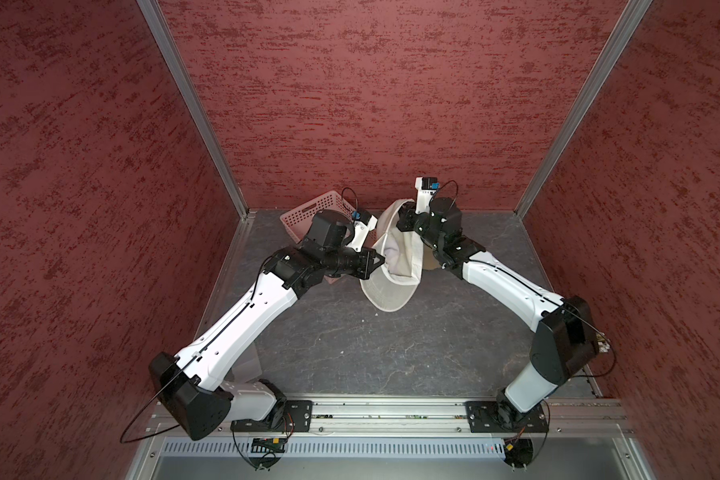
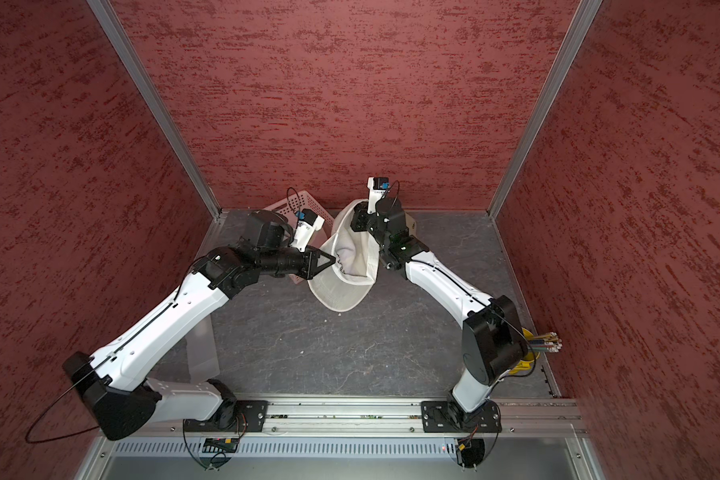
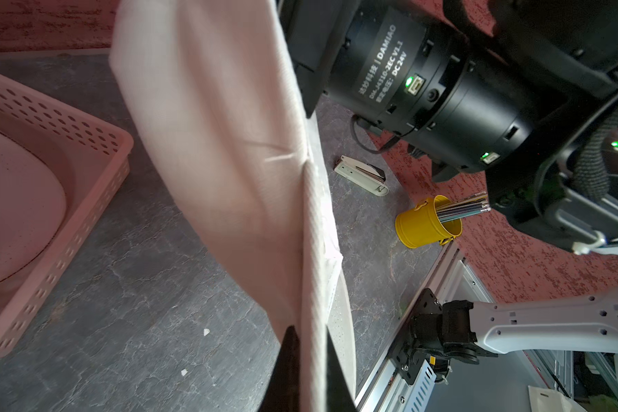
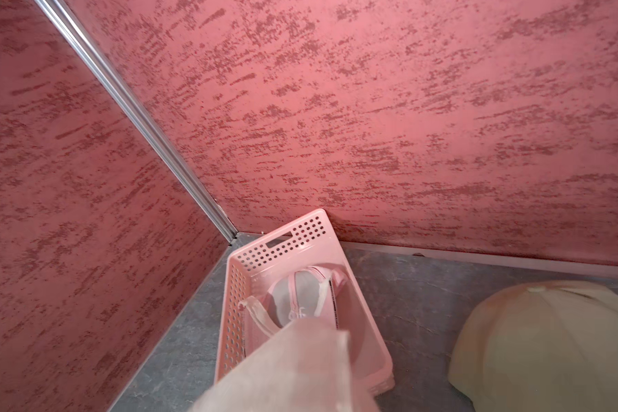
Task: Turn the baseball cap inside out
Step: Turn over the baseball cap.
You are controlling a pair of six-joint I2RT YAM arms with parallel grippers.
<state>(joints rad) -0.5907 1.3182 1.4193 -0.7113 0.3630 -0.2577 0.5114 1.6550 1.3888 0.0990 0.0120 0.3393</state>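
Baseball cap point(image 1: 395, 266) hangs above the table's point(image 1: 350, 353) far middle, opening upward, brim toward the near edge, long axis near-to-far. Left gripper point(image 3: 311, 371) clamps its left rim; right gripper point(image 2: 354, 219), tips buried in cloth, grips the far rim. Crown sags between them: likely next push. Left wrist view shows the pinch; top views show it too.
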